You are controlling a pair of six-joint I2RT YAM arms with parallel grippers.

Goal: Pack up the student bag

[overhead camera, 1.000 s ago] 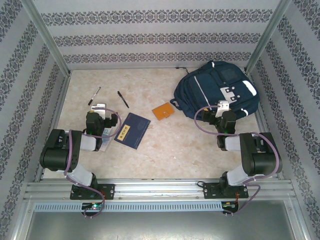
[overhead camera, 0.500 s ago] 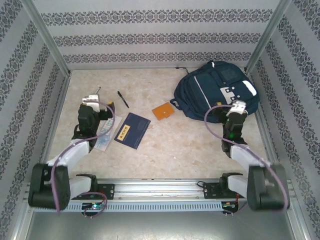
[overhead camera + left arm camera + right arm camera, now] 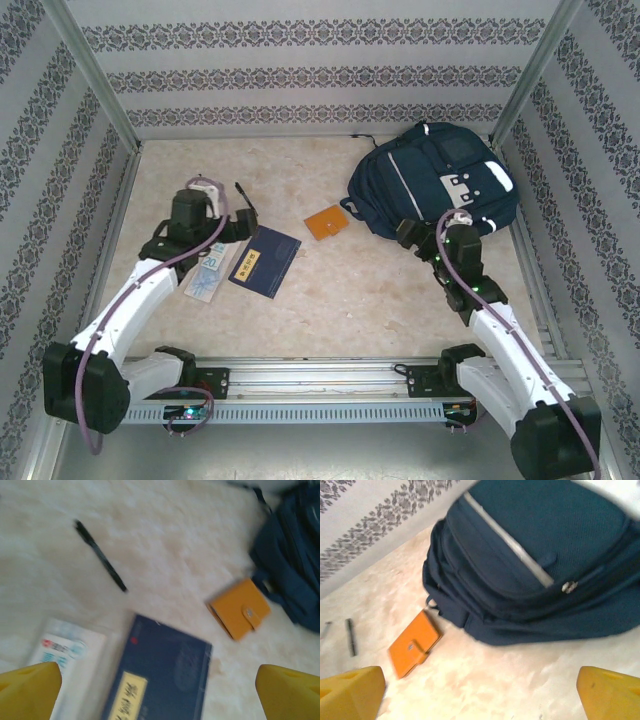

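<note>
left hand [image 3: 159, 692], right hand [image 3: 480, 692] both spread wide, empty; student bag [image 3: 530, 565] soft, saggy, probably light; pinch at zipper pull [image 3: 568, 586]

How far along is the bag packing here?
Done: nothing; the bag looks zipped, with book, wallet, pen and packet lying on the table. In hand: nothing; left gripper above the book and right gripper near the bag are open, empty. Left: opening the bag, loading everything.

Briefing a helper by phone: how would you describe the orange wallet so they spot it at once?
Start at the navy student bag at the far right of the table. Left of it, toward the navy book, lies the wallet: small, flat, the only orange thing, with a snap tab.
</note>
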